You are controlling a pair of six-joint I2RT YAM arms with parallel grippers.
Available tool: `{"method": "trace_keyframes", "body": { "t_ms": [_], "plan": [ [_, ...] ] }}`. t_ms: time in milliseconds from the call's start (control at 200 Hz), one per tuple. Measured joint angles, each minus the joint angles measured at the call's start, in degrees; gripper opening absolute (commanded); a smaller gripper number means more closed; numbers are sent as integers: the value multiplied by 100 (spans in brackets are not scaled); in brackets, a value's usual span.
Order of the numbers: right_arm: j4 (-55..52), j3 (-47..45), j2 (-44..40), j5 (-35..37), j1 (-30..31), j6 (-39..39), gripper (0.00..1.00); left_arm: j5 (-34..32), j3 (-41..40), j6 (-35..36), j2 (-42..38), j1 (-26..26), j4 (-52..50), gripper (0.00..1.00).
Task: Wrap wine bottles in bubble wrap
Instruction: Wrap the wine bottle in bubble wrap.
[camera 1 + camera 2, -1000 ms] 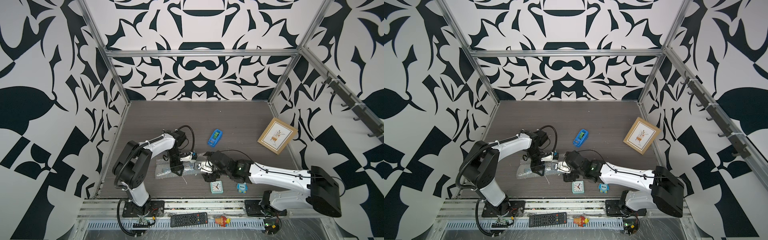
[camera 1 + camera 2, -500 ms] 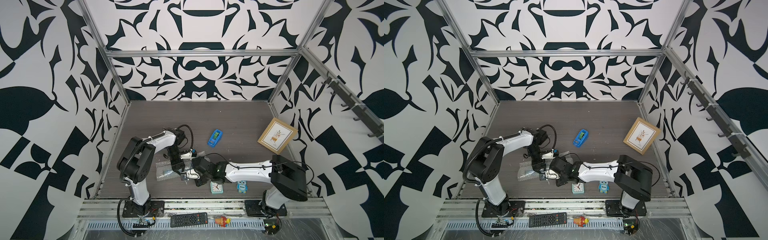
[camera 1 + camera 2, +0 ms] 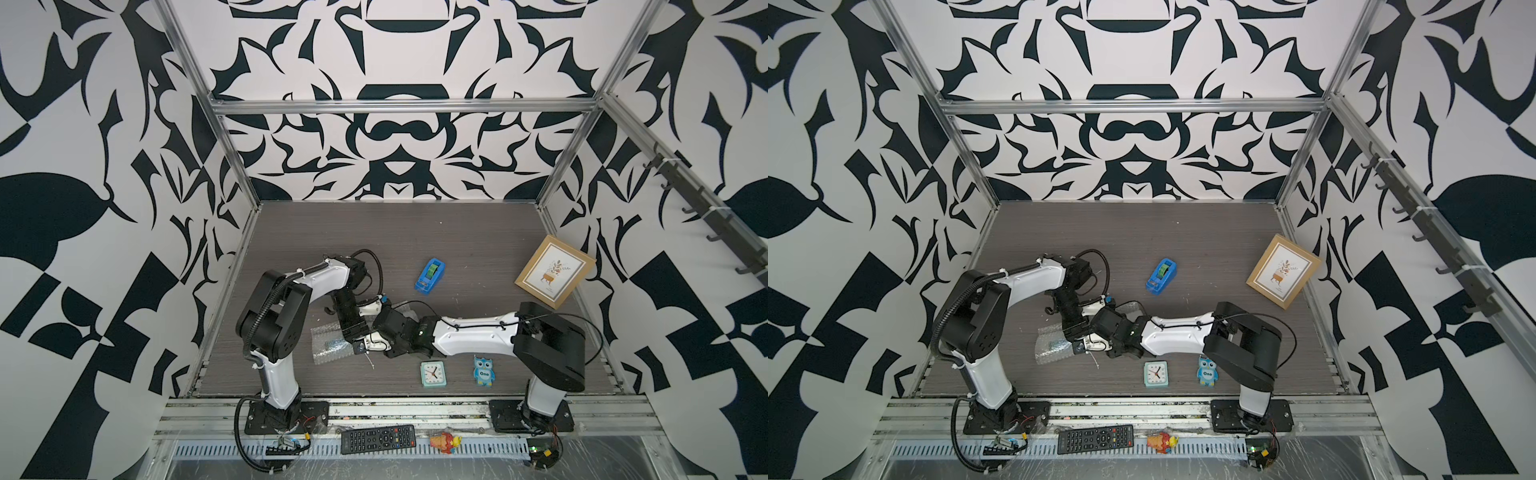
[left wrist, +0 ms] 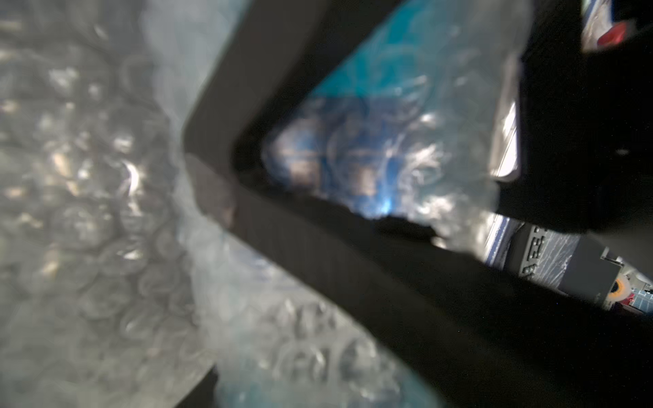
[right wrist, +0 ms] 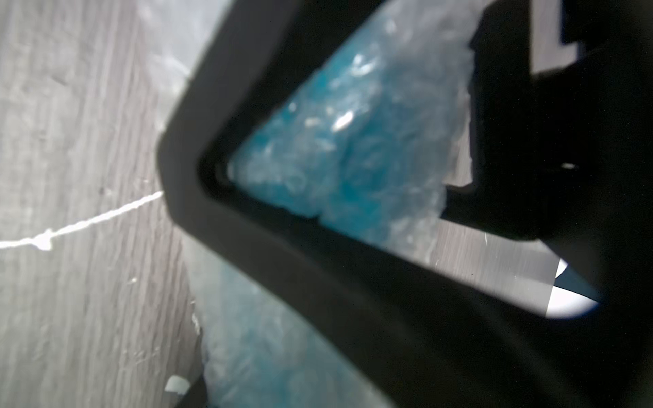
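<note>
Bottle [image 5: 335, 141] in wrap [image 4: 88, 212] lay on grey wood-grain table [image 3: 415, 232], patterned walls [image 3: 395, 145] around; my left fingers [image 4: 226, 99] pinched it; right fingers [image 5: 212, 106], I couldn't tell.

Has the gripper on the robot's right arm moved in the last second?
Yes. In a top view the right gripper has slid sideways, further from the clock and in toward the bubble wrap.

- Lit brightly and evenly from above in both top views, with only soft, short shadows under the arms on the table [image 3: 457, 232].
- Sharp there, though splayed wide toward the edges.
- Blurred throughout both wrist views, worst up close.
- Speckled with small white glints on the bubble wrap [image 4: 88, 176], dim in between.
</note>
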Motion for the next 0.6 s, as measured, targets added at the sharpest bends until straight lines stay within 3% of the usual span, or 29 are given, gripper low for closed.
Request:
{"method": "trace_keyframes", "body": {
  "t_ms": [220,245,430,600],
  "plan": [
    [-560,267,70,-208,-44,157,33,57,125,92,-42,129,-50,84],
    [-654,310,81,-264,-57,199,33,35,149,101,-63,160,-22,100],
    [-1366,678,175,-721,-170,669,30,31,201,181,-424,485,92,99],
    [-1937,1121,398,-1123,-280,1139,28,490,343,44,-1134,750,306,99]
  ]
}}
